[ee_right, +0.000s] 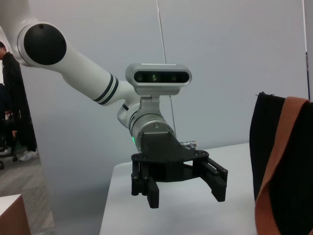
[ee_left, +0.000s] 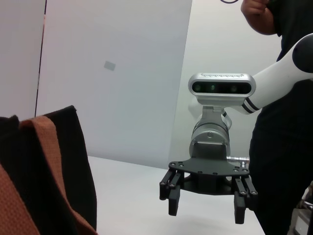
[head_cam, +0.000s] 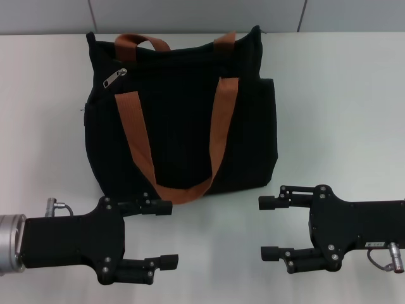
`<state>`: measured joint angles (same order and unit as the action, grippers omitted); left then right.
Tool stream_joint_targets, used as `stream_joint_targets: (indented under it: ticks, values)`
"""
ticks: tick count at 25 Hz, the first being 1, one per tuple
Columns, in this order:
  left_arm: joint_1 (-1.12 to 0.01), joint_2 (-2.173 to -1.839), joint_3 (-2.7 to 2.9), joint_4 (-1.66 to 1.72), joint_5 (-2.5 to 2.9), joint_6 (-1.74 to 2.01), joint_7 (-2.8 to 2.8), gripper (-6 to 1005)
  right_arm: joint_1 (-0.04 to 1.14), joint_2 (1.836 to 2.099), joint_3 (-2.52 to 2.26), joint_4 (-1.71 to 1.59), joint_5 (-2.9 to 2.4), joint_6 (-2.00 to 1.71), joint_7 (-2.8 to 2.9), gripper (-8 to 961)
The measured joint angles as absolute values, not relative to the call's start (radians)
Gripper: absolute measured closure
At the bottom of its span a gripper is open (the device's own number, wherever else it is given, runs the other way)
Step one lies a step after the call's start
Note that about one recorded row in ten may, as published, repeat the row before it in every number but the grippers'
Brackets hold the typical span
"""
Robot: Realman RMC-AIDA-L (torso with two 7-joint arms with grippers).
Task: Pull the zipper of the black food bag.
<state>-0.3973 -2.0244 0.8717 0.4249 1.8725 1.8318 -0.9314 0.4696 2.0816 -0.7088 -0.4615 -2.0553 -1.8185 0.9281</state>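
The black food bag (head_cam: 180,114) is lying on the white table (head_cam: 342,95), toward the far side and a little left of centre in the head view, with its top edge pointing away from the robot. Its two rust-orange handle straps (head_cam: 136,136) are draped over the fabric — the nearer one is looping down across the front panel to the bag's near edge, the other is arching at the top edge. The zipper (head_cam: 114,78) is showing as a small silver pull tab near the bag's upper left corner, lying slanted on the black fabric beside the left strap.

The left tool (head_cam: 166,233) is hovering over the table on the near left, its fingers pointing toward the right and spread wide with nothing between them; the upper finger is sitting just beside the bag's near edge, close to the strap loop, and whether it touches is unclear. The right tool (head_cam: 269,228) is hovering on the near right, facing the left one, its fingers also set wide apart and holding nothing. It is sitting near the bag's near right corner but apart from it.

In the left wrist view the right tool (ee_left: 205,201) is hanging open above the table, with a person (ee_left: 286,127) in dark clothing standing behind it — the bag's black side and orange strap are filling the lower left corner.
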Motion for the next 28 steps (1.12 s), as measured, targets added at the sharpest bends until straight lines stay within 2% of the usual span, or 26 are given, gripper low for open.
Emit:
stream_joint_targets:
  ticks: [28]
  values:
    - [-0.396,-2.022,0.881,0.425,1.873,1.825,-0.931,186,0.476,2.083,-0.715,-0.462,-2.056,-1.818,0.928,200]
